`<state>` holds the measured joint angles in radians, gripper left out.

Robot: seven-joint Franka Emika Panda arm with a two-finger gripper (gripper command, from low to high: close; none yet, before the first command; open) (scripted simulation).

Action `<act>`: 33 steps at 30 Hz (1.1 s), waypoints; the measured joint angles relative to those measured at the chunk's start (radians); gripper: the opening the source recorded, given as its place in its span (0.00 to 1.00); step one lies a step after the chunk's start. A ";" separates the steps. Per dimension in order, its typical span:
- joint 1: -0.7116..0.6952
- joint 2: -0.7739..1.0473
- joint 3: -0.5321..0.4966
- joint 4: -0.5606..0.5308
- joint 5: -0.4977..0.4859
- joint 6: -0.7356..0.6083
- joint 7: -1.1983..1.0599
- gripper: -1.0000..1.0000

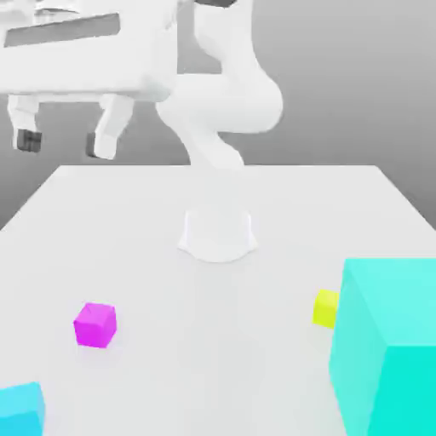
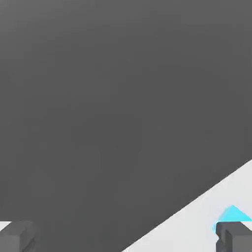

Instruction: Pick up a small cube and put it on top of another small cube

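The small cyan cube (image 1: 19, 409) sits at the table's near corner on the exterior view's left, partly cut off by the picture's edge. A small magenta cube (image 1: 94, 324) rests a little farther in, apart from it. My gripper (image 1: 66, 139) hangs high above the table's far left side, well away from both cubes, open with nothing between its fingers. In the hand view the gripper (image 2: 125, 238) stands wide, and a cyan corner (image 2: 231, 215) peeks out behind one fingertip (image 2: 235, 237); I cannot tell which cube it belongs to.
A far larger cyan cube (image 1: 392, 349) fills the near corner on the exterior view's right, with a small yellow block (image 1: 325, 307) just beside it. The arm's white base (image 1: 217, 234) stands mid-table. The hand view looks past the table's edge (image 2: 197, 216) at dark floor.
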<state>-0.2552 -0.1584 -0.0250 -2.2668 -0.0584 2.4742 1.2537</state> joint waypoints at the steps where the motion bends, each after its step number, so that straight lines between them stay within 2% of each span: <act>1: -0.010 0.036 -0.007 0.002 0.000 0.010 0.023 0.50; 8: -0.092 0.290 -0.045 0.015 0.036 0.079 0.162 0.50; 14: -0.142 0.508 -0.075 0.026 0.119 0.138 0.244 0.50; 18: -0.166 0.653 -0.061 0.052 0.155 0.233 0.241 0.50; 19: -0.171 0.685 -0.055 0.058 0.160 0.258 0.238 0.00; 26: -0.171 0.691 -0.055 0.060 0.161 0.264 0.238 0.00; 30: -0.157 0.571 -0.071 0.035 0.140 0.169 0.252 0.00; 33: -0.088 0.498 -0.005 0.065 0.109 0.069 0.210 0.00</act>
<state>-0.3433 0.3398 -0.0302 -2.2013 0.0503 2.5437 1.4633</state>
